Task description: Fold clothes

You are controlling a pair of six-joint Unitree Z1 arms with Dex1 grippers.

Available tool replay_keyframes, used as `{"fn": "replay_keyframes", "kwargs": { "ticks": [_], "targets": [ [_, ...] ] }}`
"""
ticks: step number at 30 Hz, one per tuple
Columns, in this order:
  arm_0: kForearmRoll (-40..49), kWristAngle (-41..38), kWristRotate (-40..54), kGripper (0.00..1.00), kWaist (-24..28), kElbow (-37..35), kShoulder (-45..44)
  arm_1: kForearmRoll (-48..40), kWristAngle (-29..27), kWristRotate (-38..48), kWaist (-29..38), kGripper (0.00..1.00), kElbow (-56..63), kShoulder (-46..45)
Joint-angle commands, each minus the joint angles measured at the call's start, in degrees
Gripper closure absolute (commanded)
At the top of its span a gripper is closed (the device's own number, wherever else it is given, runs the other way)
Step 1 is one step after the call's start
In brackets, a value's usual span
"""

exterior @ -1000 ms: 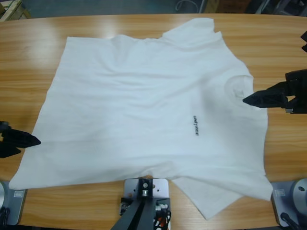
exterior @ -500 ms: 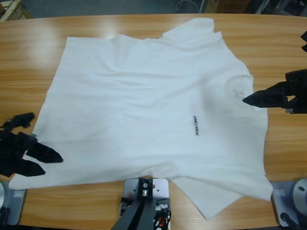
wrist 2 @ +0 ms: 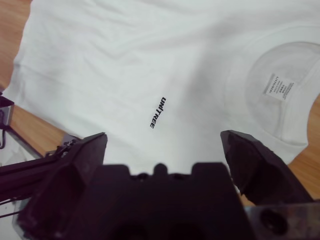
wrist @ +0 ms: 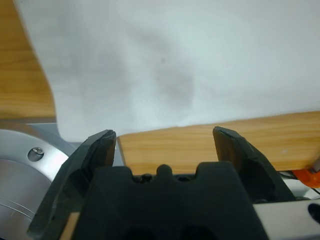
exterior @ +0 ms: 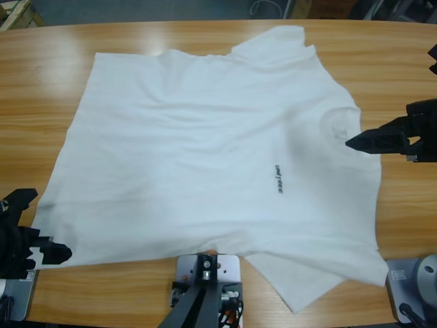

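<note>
High view: the white T-shirt (exterior: 212, 157) lies flat across the wooden table (exterior: 54, 61), collar toward the right gripper (exterior: 358, 142) and hem corner beside the left gripper (exterior: 48, 254).

Left wrist view: the left gripper's jaws are spread, empty, with the hem edge just ahead. It should slide low so one jaw passes under the cloth.

Right wrist view: the right gripper's jaws are apart above the chest letters (wrist 2: 157, 112), holding nothing.
</note>
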Motion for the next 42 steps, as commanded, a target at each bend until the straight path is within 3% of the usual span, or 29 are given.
{"fn": "replay_keyframes", "kwargs": {
  "ticks": [1, 6, 11, 16, 24, 30, 37, 42],
  "targets": [
    [-0.5, 6.6, -10.6, 0.256, -15.5, -0.5, 6.1, -0.5, 0.9, -0.1, 0.5, 0.073, 2.0, -1.2],
    [1.0, 6.9, -14.9, 0.257, -24.7, -4.2, 14.2, -0.5, 0.9, -0.1, 0.5, 0.072, 2.0, -0.9],
    [12.6, 8.4, -17.5, 0.274, -28.9, -12.9, 24.0, -0.5, 1.0, -0.1, 0.5, 0.071, 2.0, -0.7],
    [19.1, 12.3, -19.7, 0.271, -29.0, -16.0, 26.7, -0.5, 1.1, -0.1, 0.5, 0.069, 2.0, -0.7],
    [27.9, 10.9, -19.2, 0.262, -29.0, -23.2, 37.0, -0.5, 1.3, -0.1, 0.5, 0.069, 2.0, -0.7],
    [28.4, 9.6, -18.1, 0.250, -29.0, -23.9, 38.0, -0.5, 1.3, -0.2, 0.5, 0.069, 2.0, -0.8],
    [26.9, 9.1, -18.6, 0.253, -28.9, -22.5, 35.6, -0.5, 1.2, -0.2, 0.5, 0.069, 2.0, -1.1],
    [21.4, 8.7, -18.7, 0.253, -22.9, -17.4, 27.1, -0.5, 1.2, -0.2, 0.5, 0.069, 2.0, -1.2]
  ]
}}
